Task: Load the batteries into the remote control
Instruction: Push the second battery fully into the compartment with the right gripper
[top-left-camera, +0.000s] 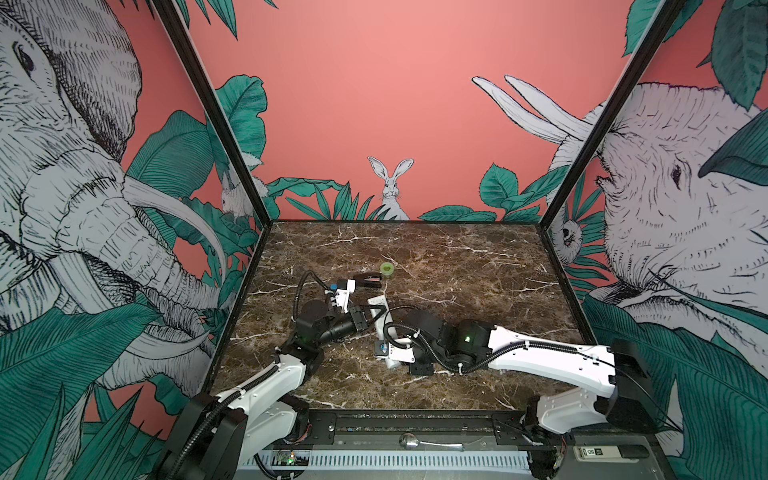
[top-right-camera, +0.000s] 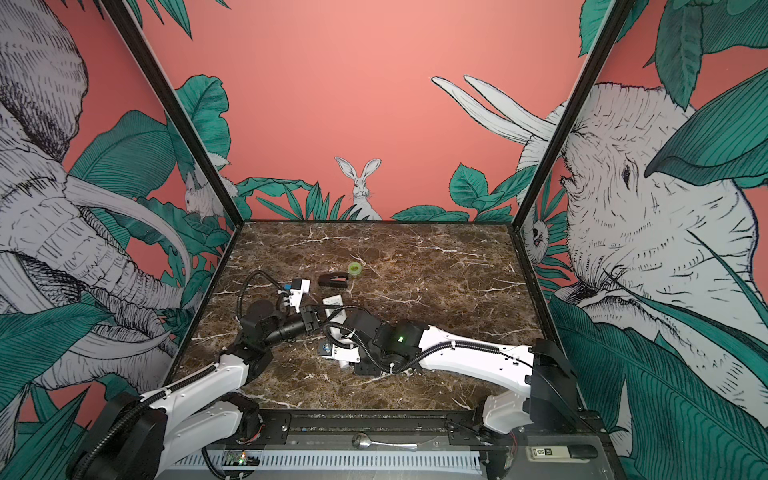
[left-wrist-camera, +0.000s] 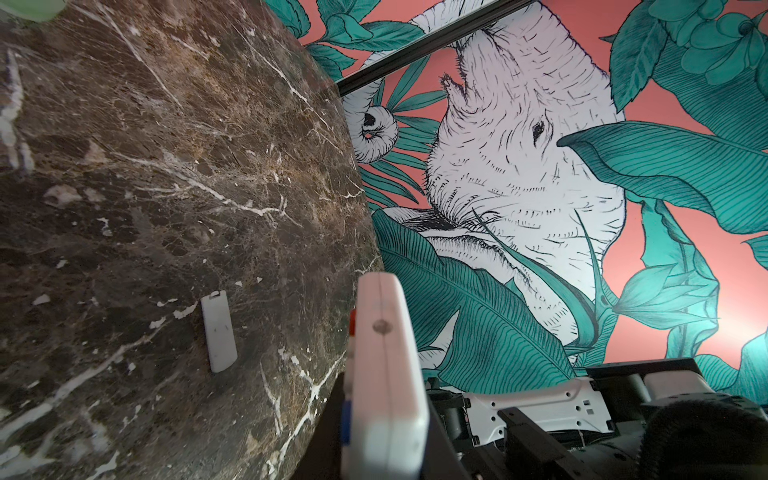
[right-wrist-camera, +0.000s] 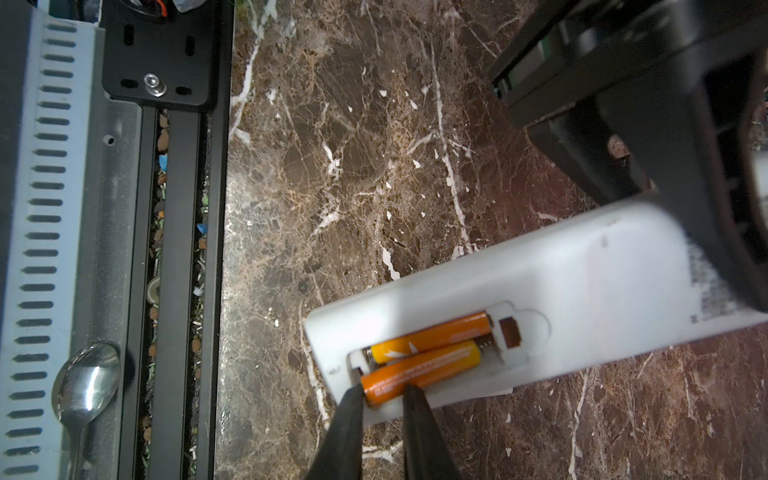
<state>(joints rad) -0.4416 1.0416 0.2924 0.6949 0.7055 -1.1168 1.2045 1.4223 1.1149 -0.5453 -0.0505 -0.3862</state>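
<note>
The white remote control (right-wrist-camera: 582, 282) is held back-up well above the marble, its battery bay uncovered. One orange battery (right-wrist-camera: 432, 337) sits in the far slot. A second battery (right-wrist-camera: 419, 370) rests slanted in the near slot, its outer end sticking past the bay's edge. My right gripper (right-wrist-camera: 382, 392) is closing on that end, one black finger on each side. My left gripper (left-wrist-camera: 386, 436) is shut on the remote control (left-wrist-camera: 384, 353) at its end with the coloured buttons. In both top views the two wrists meet mid-table over the remote (top-left-camera: 377, 303) (top-right-camera: 334, 300).
A small white battery cover (left-wrist-camera: 219, 330) lies loose on the marble beyond the remote. A black stapler-like object (top-left-camera: 368, 280) and a green tape roll (top-left-camera: 387, 269) sit behind the arms. A metal spoon (right-wrist-camera: 85, 386) lies on the front rail.
</note>
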